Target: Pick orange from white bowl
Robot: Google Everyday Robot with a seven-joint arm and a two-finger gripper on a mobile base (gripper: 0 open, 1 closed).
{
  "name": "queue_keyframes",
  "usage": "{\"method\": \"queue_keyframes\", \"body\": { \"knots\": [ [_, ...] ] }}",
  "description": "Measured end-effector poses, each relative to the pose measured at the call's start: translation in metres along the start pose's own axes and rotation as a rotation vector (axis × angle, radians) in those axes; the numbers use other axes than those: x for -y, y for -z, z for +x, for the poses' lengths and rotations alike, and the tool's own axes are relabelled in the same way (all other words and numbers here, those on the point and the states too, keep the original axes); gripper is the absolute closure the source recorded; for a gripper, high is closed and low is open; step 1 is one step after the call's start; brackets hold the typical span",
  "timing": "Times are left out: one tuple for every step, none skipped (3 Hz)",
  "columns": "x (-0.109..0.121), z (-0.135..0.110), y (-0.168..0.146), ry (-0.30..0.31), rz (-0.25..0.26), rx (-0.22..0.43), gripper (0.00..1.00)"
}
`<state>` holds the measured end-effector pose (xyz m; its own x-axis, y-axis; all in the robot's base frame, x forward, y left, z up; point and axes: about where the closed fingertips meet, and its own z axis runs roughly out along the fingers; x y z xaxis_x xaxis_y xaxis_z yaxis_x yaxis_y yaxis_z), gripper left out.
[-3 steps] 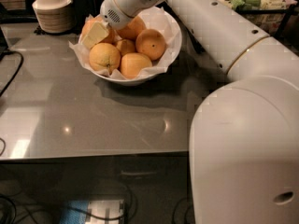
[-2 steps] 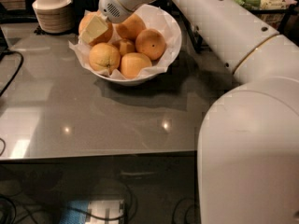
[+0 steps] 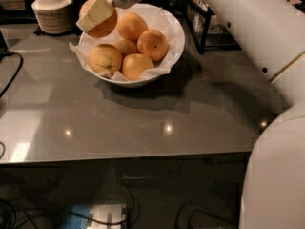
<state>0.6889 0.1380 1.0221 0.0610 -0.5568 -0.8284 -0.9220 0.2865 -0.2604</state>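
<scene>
The white bowl, lined with crinkled white paper, stands at the back of the grey table and holds several oranges. One more orange hangs over the bowl's left rim, raised clear of the others. My gripper is shut on it, coming down from the top of the view. A cream-coloured finger lies across the front of this orange, and the other finger is hidden behind the fruit. Inside the bowl, the nearest fruit to the held one is an orange just to its right.
A stack of small beige bowls stands left of the bowl at the back. A black cable loops along the table's left side. My white arm fills the right of the view. The table's front edge runs across below.
The gripper has risen with the orange, from among the fruit in the bowl to above its left rim. The other oranges have stayed put.
</scene>
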Motion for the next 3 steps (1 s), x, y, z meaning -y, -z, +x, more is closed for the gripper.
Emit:
{"method": "queue_keyframes", "body": {
  "knots": [
    [0.009, -0.003, 0.043, -0.034, 0.099, 0.084, 1.00],
    [0.024, 0.016, 0.084, -0.105, 0.194, 0.146, 1.00],
    [0.015, 0.020, 0.121, -0.121, 0.241, 0.218, 1.00]
  ]
}}
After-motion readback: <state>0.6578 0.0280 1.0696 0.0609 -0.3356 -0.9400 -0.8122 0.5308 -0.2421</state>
